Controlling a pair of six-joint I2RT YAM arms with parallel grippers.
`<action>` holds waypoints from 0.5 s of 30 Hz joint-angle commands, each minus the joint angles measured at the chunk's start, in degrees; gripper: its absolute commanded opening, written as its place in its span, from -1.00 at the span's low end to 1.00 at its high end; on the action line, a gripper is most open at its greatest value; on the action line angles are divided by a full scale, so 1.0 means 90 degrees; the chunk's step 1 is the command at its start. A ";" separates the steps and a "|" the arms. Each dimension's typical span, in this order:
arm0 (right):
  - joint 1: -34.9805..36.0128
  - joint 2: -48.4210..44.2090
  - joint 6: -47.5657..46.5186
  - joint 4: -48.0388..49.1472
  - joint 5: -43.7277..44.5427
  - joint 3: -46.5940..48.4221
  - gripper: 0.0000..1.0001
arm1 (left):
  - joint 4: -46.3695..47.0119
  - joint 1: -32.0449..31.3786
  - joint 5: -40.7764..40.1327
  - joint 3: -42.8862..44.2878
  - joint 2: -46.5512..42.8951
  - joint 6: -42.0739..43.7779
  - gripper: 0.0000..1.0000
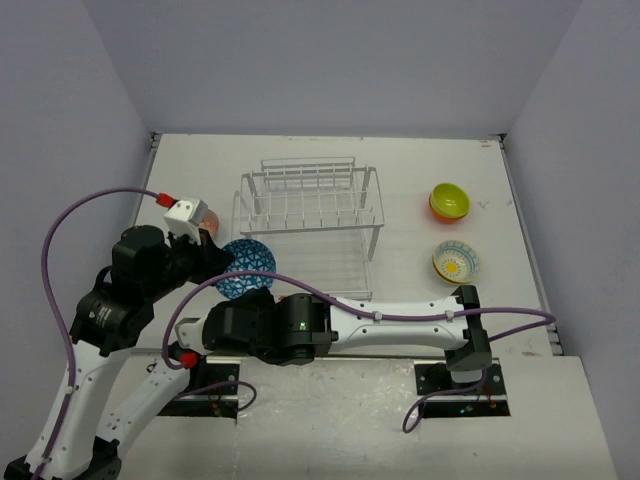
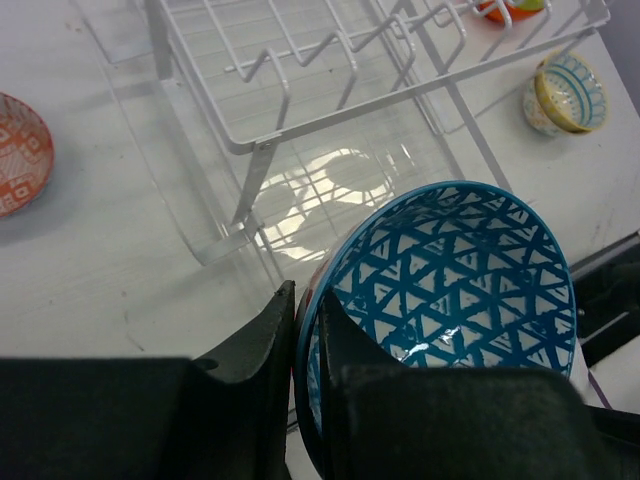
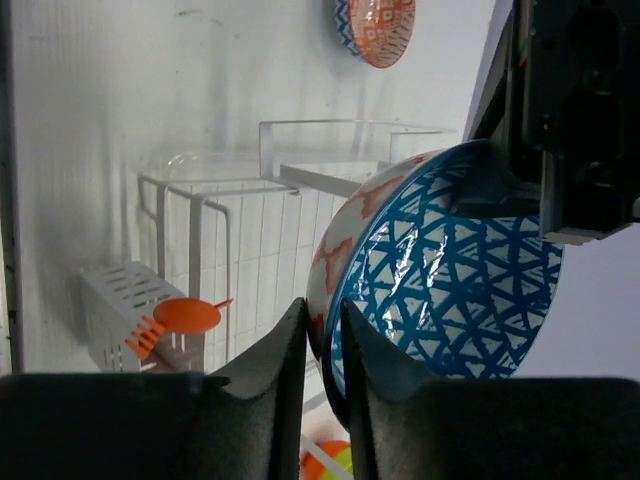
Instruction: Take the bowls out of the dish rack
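Bowls in view number four. One blue-patterned bowl (image 2: 450, 280) hangs between the tools, its rim clamped by both the left gripper (image 2: 305, 305) and the right gripper (image 3: 320, 312). One red-patterned bowl (image 2: 15, 155) lies left of the left gripper. The single dish rack (image 1: 310, 215) stands just ahead, and beyond it to the right sit one lime green bowl (image 1: 450, 202) and one cream-yellow bowl (image 1: 455, 262). Two orange utensils (image 3: 175, 320) stick out of the rack's holder (image 3: 115, 295).

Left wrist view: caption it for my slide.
Left gripper pinches the rim of the blue-patterned bowl, white dish rack beyond.
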 commanded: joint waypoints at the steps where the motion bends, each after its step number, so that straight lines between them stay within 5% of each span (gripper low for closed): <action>1: -0.0013 -0.0469 -0.0336 0.1303 0.0984 -0.0133 -0.63 | -0.0256 0.0013 -0.0760 0.0272 -0.0225 -0.0372 -1.00; 3: -0.0023 -0.0547 -0.0317 0.1342 0.0945 -0.0211 -0.31 | -0.0305 0.0013 -0.0857 0.0360 -0.0322 -0.0421 -1.00; 6: -0.0013 -0.0703 -0.0229 0.1439 0.0916 -0.0328 -0.09 | -0.0422 0.0013 -0.1110 0.0516 -0.0469 -0.0577 -1.00; 7: -0.0013 -0.0762 -0.0200 0.1469 0.0945 -0.0348 0.14 | -0.0461 0.0013 -0.1218 0.0564 -0.0508 -0.0694 -1.00; 8: -0.0013 -0.0821 -0.0170 0.1528 0.0965 -0.0397 0.97 | -0.0529 0.0013 -0.1355 0.0662 -0.0576 -0.0753 -1.00; 15: -0.0013 -0.1572 0.0044 0.1977 0.0994 -0.1041 0.98 | -0.0355 0.0013 -0.2729 0.0644 -0.0431 -0.1162 -1.00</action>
